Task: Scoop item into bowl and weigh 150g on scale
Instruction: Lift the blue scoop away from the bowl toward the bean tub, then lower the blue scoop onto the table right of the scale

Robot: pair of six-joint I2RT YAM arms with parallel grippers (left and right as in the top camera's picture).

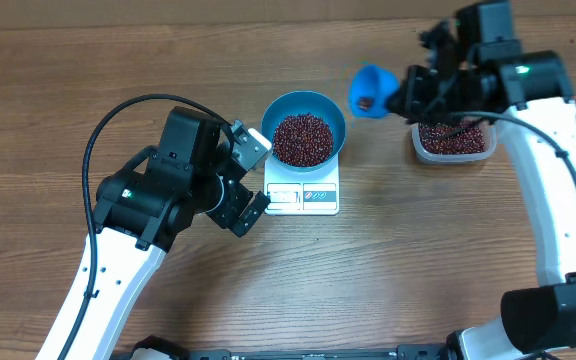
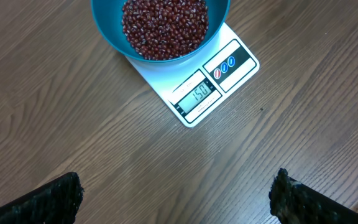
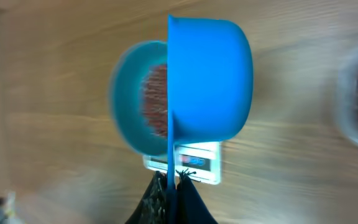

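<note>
The blue bowl (image 1: 308, 128) holds a heap of red-brown beans (image 1: 302, 139) and stands on the white scale (image 1: 303, 194). Bowl (image 2: 160, 28) and scale (image 2: 207, 87), its display lit, lie ahead in the left wrist view. My left gripper (image 1: 251, 180) hovers open just left of the scale, nothing between its fingers (image 2: 48, 202). My right gripper (image 1: 408, 92) is shut on the handle of a small blue scoop (image 1: 370, 92), held in the air between the bowl and the tub. A few beans lie in the scoop. The right wrist view has the scoop (image 3: 210, 78) edge-on, in front of the bowl (image 3: 132, 112).
A clear tub (image 1: 453, 140) of beans stands at the back right, under my right arm. Bare wooden table (image 1: 388, 270) stretches in front of the scale and to the far left.
</note>
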